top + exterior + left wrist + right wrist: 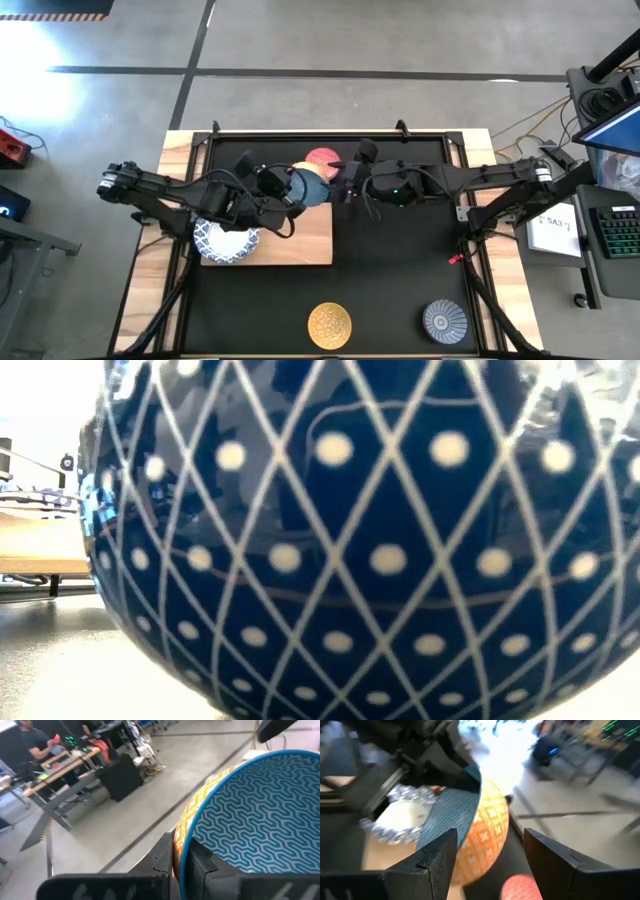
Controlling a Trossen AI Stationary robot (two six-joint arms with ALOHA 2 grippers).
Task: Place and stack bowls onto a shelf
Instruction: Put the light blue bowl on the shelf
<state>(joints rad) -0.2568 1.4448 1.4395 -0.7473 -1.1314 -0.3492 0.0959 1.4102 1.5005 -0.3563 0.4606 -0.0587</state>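
Left gripper [182, 870] clamped on the rim of a small round bowl [250, 815], blue zigzag inside, orange outside, held tilted above the light-wood shelf board [300, 245]. Right gripper [490, 855] spread wide, empty, just beside it. Probably glazed ceramic — rigid, slick, chippable; best pinched at the rim. Visible from above: five bowls — one large, four small.

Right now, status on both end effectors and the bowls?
Left end effector shut on blue-and-orange bowl rim, over shelf. Right end effector open, close by. Nothing blocking.
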